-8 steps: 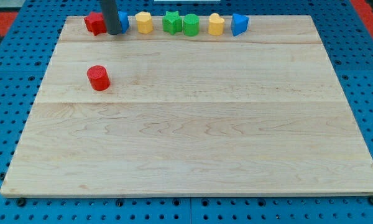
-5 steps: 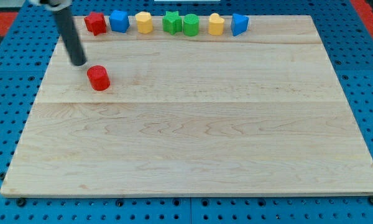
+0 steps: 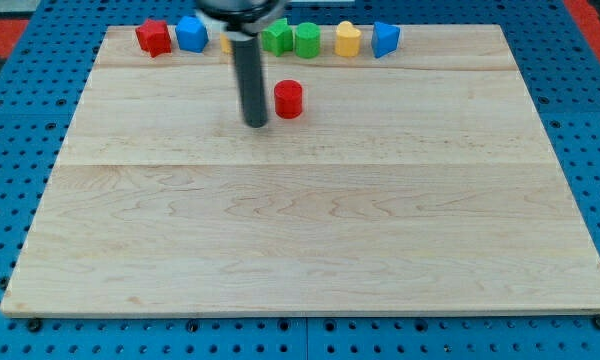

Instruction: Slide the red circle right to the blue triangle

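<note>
red circle is lying on the worktop, well left of and below the blue triangle | my tip is sitting just left of the circle, slightly lower | jaws: none, only a rod | risk: off-centre push is turning the circle up into the green blocks

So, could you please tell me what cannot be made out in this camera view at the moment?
- Yellow block in the top row: mostly hidden behind my rod, so its shape is unreadable.
- Whether my tip touches the red circle: a narrow gap seems to show to the tip's right, but this one view cannot settle it.
- The rod's upper part and the arm: cut off by the view's top edge.
- Red block at the row's left end: shape unclear.
</note>
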Available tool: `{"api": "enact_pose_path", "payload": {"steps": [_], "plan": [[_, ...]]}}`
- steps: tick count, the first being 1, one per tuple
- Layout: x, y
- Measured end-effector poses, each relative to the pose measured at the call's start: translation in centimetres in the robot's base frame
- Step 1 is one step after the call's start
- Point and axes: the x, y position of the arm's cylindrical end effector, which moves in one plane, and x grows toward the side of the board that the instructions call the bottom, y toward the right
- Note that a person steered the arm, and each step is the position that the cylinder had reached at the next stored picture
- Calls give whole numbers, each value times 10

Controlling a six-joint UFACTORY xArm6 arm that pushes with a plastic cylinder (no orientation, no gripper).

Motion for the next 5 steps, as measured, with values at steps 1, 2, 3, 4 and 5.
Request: {"api": "enact_pose_path", "payload": {"steps": [1,2,3,4,5], "plan": [[-31,45],[-33,4],[-49,-15],[-57,59],[-81,114]]}}
